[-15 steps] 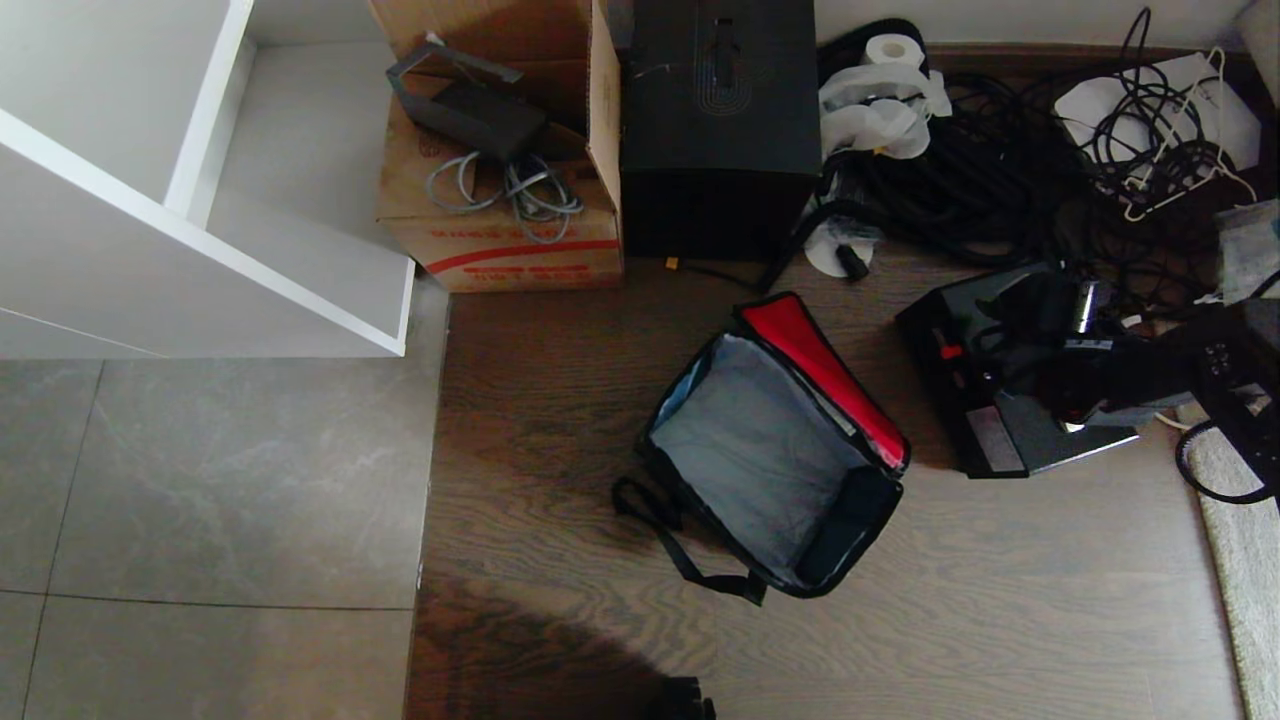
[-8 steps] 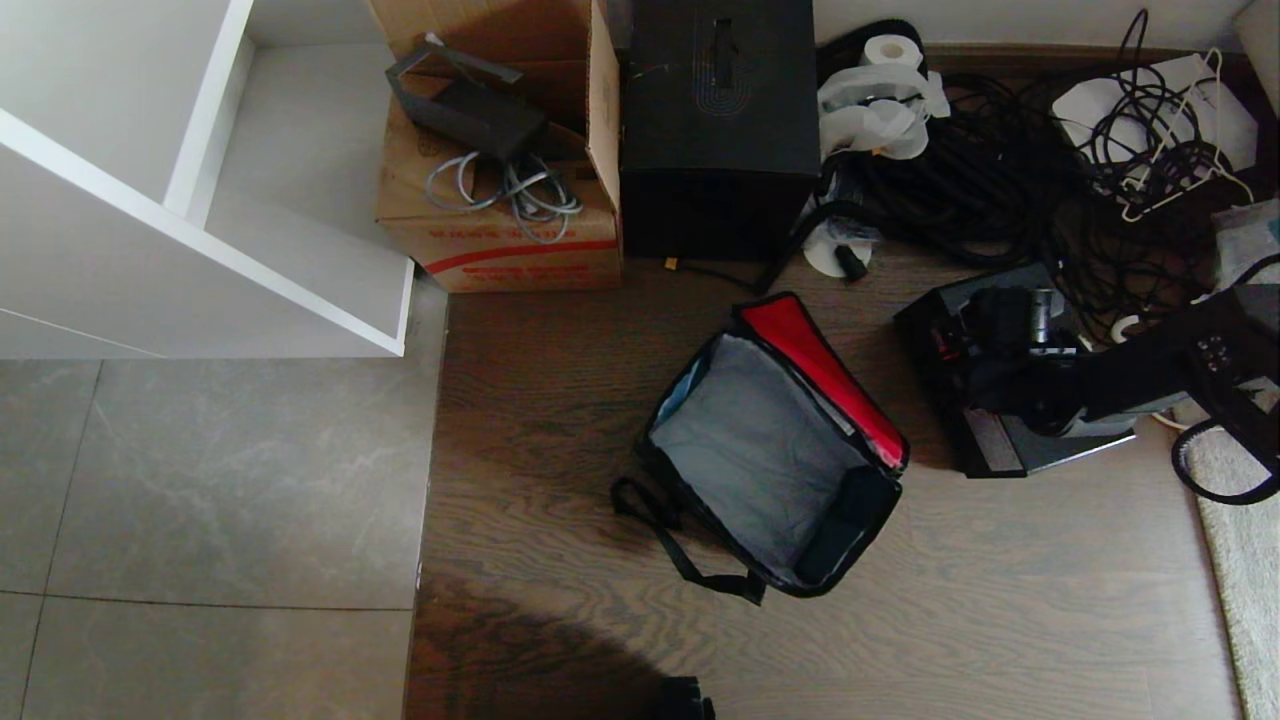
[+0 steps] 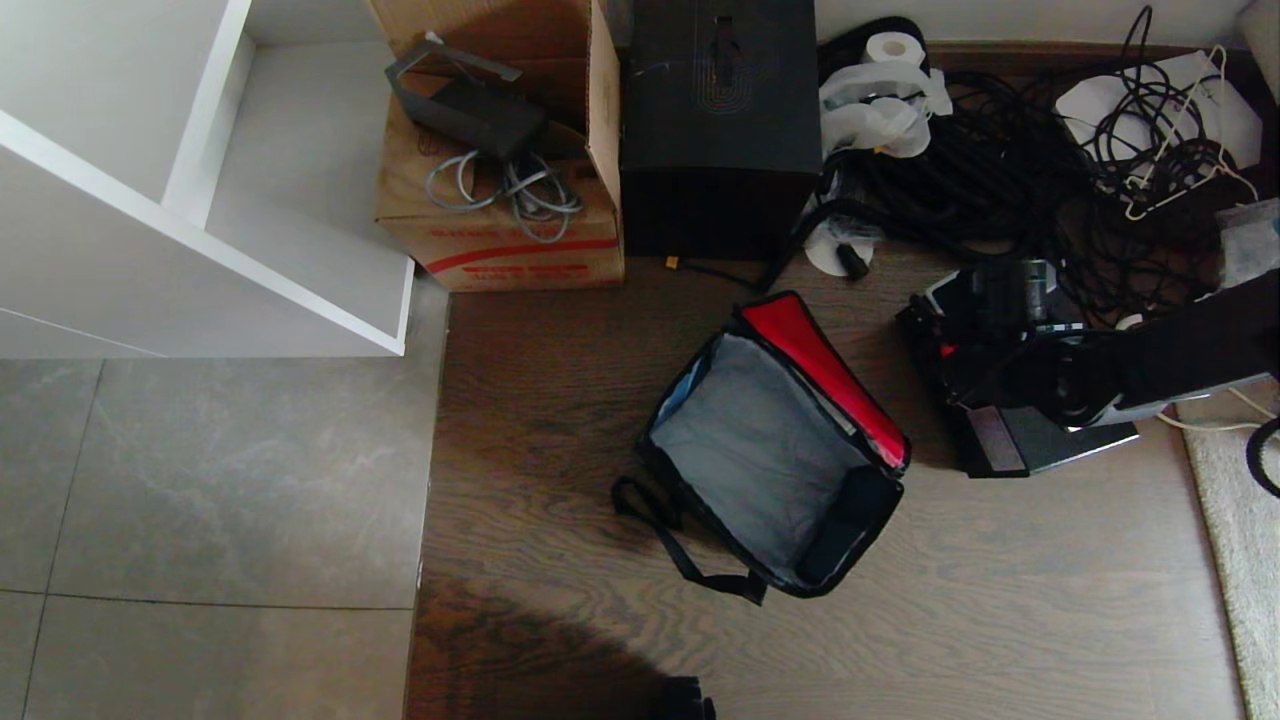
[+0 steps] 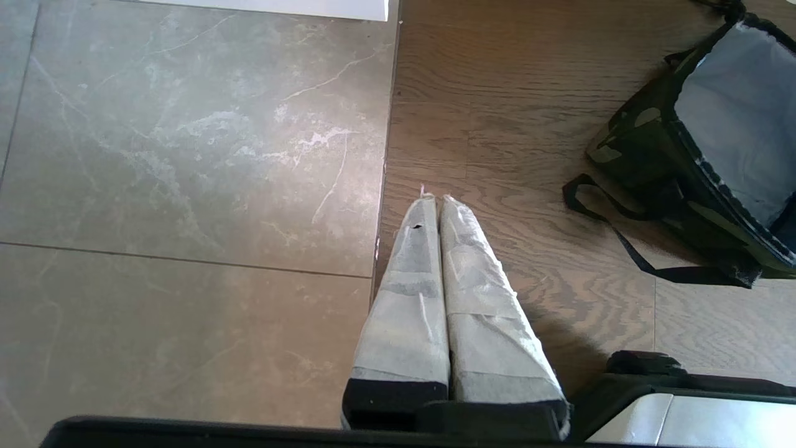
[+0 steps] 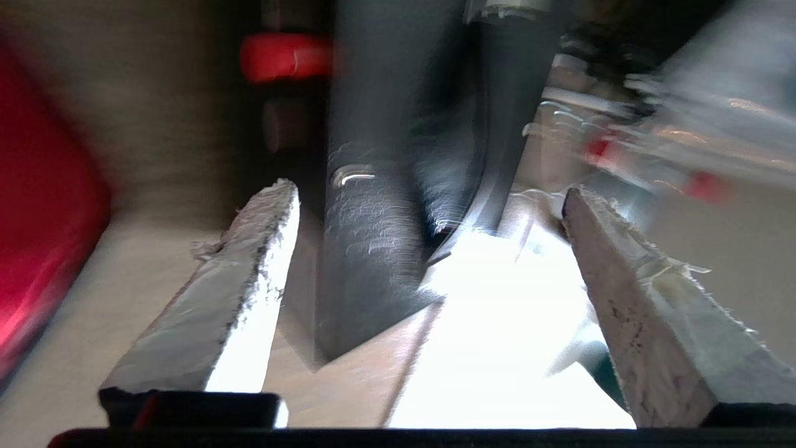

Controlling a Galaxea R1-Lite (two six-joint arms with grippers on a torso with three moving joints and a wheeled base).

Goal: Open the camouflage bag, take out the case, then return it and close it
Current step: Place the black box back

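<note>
Right gripper [image 5: 429, 199] wider over case [image 3: 1040, 445]

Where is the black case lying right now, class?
In the head view the case lies on the wooden floor at right, just right of the open camouflage bag, with the right gripper over it.

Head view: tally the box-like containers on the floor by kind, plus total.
Camouflage bag: 1
Flat black case: 1
Tall black box: 1
Cardboard carton: 1
Total: 4
</note>
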